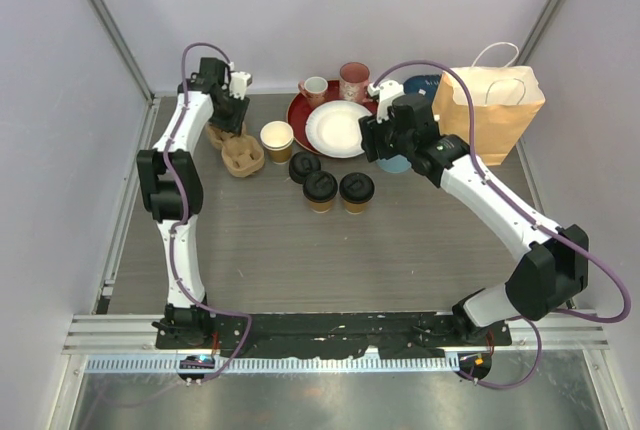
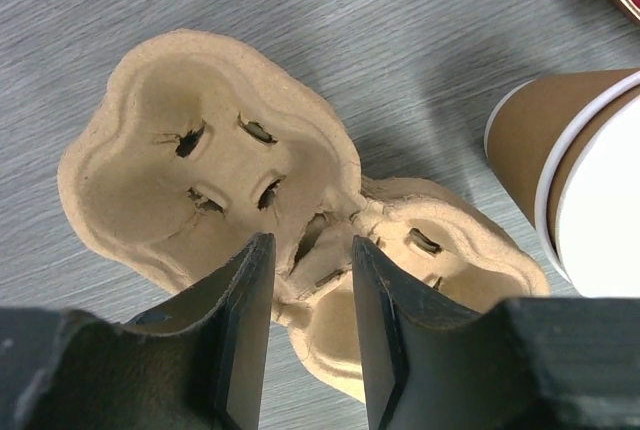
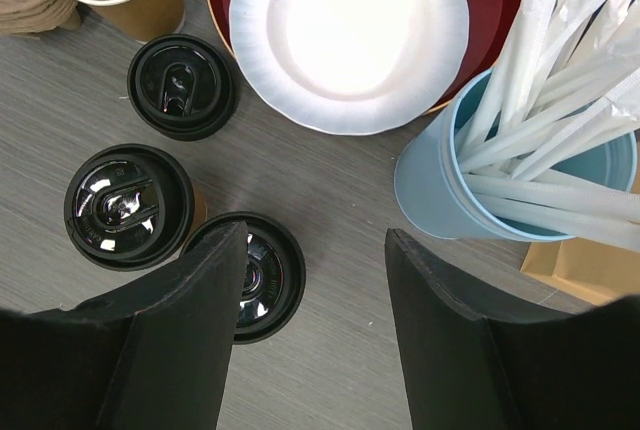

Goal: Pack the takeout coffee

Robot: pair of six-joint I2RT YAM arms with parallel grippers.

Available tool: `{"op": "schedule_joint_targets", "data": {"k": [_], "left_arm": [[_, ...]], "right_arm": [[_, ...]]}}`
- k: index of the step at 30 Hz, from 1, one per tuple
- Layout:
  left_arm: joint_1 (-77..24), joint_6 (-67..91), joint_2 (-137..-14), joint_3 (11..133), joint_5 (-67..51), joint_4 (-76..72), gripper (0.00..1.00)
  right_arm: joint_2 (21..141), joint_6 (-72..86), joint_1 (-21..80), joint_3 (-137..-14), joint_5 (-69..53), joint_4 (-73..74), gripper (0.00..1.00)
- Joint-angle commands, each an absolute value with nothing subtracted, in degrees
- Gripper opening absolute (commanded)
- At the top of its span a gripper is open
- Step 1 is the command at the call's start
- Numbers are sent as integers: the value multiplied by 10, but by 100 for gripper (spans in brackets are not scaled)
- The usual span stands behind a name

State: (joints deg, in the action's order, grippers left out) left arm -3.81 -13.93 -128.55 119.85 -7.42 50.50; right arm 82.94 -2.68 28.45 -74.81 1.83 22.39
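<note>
Left gripper (image 2: pixel 310 250) straddles the middle ridge of the pulp cup carrier (image 2: pixel 200 150), its fingers slightly apart; whether they pinch it I cannot tell. Right gripper (image 3: pixel 315 240) hangs spread wide between two black-lidded coffee cups (image 3: pixel 128 206), a stack of loose black lids and a blue cup (image 3: pixel 440 190) full of wrapped straws. A stack of two unlidded tan cups (image 1: pixel 277 137), empty, stands just beside the carrier, near the white plate (image 3: pixel 350 30).

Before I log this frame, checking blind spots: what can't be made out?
Top view: straw cup mostly behind the right arm.
Right wrist: one lidded cup half under a finger.
Left wrist: open cups cut by the right edge.
Top view: bag inside hidden by its own walls.
</note>
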Motion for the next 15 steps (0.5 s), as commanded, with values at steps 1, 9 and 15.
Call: {"op": "schedule_joint_targets", "data": {"k": [1, 9, 15], "left_arm": [[-29, -137, -1275, 1205, -105, 513, 40], [-27, -148, -1273, 1187, -111, 511, 39], [-26, -148, -1274, 1186, -105, 512, 28]], "right_arm": [[805, -29, 281, -743, 17, 210, 62], [806, -27, 281, -738, 10, 210, 63], [807, -26, 281, -737, 10, 210, 62]]}}
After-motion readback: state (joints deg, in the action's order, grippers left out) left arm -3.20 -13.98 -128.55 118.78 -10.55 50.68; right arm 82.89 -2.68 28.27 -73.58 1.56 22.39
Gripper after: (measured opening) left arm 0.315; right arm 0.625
